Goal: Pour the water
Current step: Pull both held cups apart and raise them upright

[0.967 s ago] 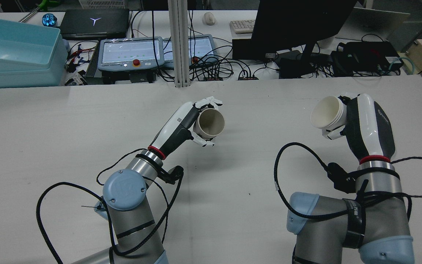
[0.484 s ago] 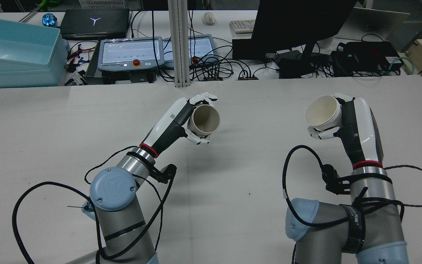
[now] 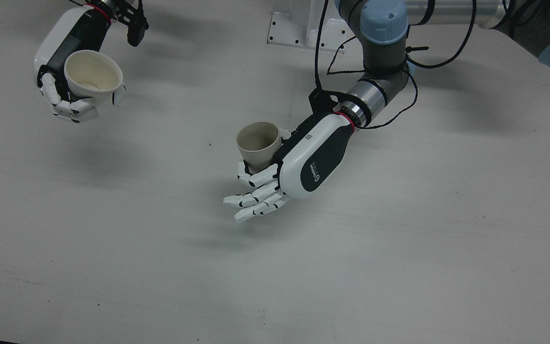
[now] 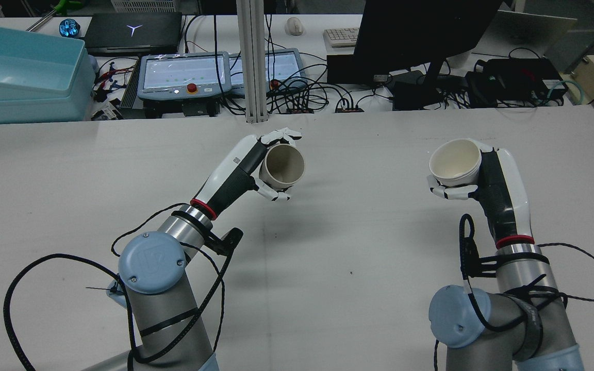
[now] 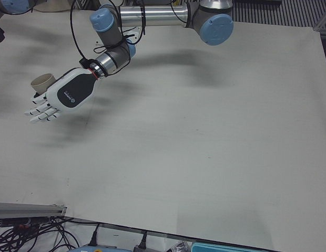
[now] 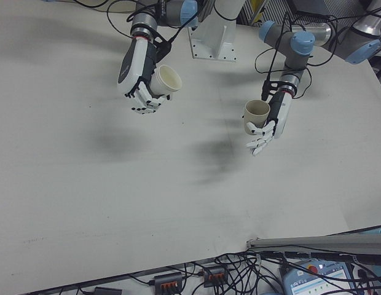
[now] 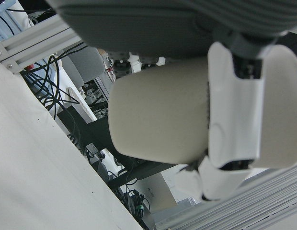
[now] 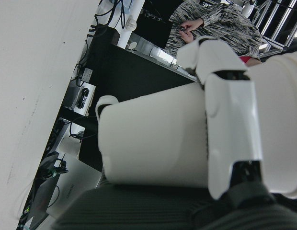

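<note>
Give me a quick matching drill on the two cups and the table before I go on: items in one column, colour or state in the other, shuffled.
Items:
1. tan cup
2. white cup
3. table

States:
A. bare pale surface under both arms
B. held by the left robot hand, off the table
C. held by the right robot hand, off the table

Pairs: 1-B, 2-C, 3-A

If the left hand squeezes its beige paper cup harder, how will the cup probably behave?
The beige paper cup looks thin-walled, so it would probably dent. Only some fingers of the left hand wrap it; it may slip. It seems light.
</note>
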